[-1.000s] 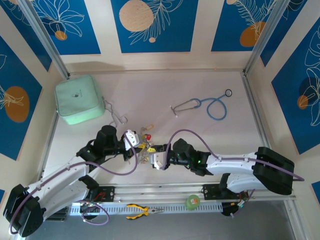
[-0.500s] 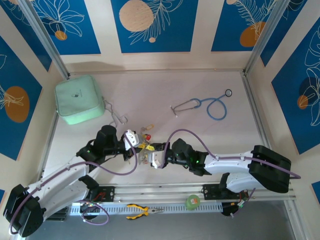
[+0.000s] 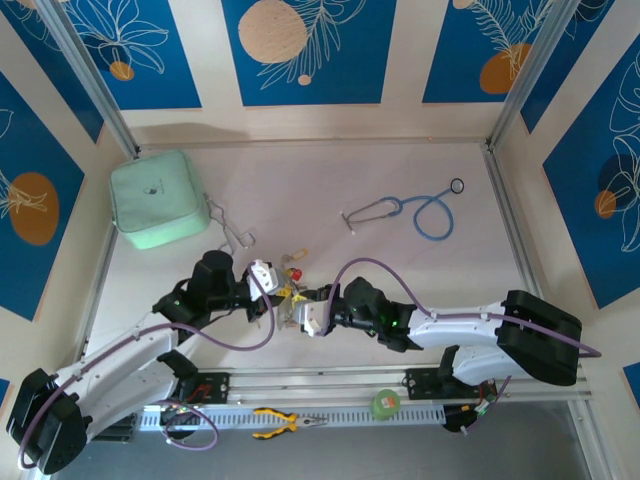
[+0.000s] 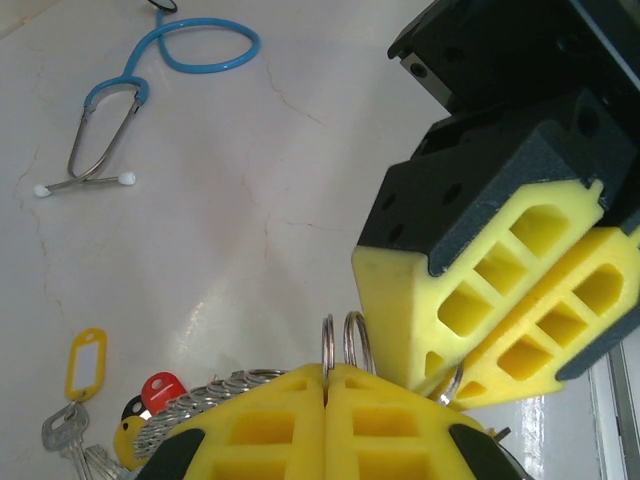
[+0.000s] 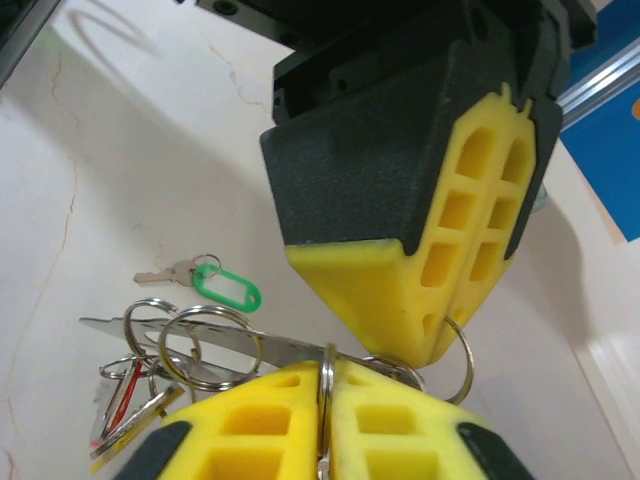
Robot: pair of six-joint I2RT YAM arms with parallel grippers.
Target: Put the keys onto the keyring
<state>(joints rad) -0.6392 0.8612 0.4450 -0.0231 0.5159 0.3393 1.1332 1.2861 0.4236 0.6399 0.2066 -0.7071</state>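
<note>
My two grippers meet tip to tip at the table's near middle. The left gripper (image 4: 327, 368) is shut on a thin silvery split ring (image 4: 326, 340), with a second ring (image 4: 358, 338) just beside it. The right gripper (image 5: 325, 362) is shut on another split ring (image 5: 325, 380), and its yellow fingers (image 4: 470, 300) press in from the right. The chain-like keyring (image 4: 205, 392) curls beside the left fingers. Keys with yellow (image 4: 85, 362) and red (image 4: 160, 387) tags lie next to it. A green-tagged key (image 5: 225, 288) lies apart on the table. In the top view the bunch of keys (image 3: 293, 285) sits between the grippers.
A blue stethoscope (image 3: 420, 212) lies at the back right. Metal forceps (image 3: 232, 236) and a mint-green pouch (image 3: 160, 200) are at the back left. Yellow pliers (image 3: 285, 422) and a green roll (image 3: 385, 403) rest on the front rail.
The right gripper has edged left towards the left gripper and closed its jaws onto a split ring. The left arm has stayed put, still shut.
</note>
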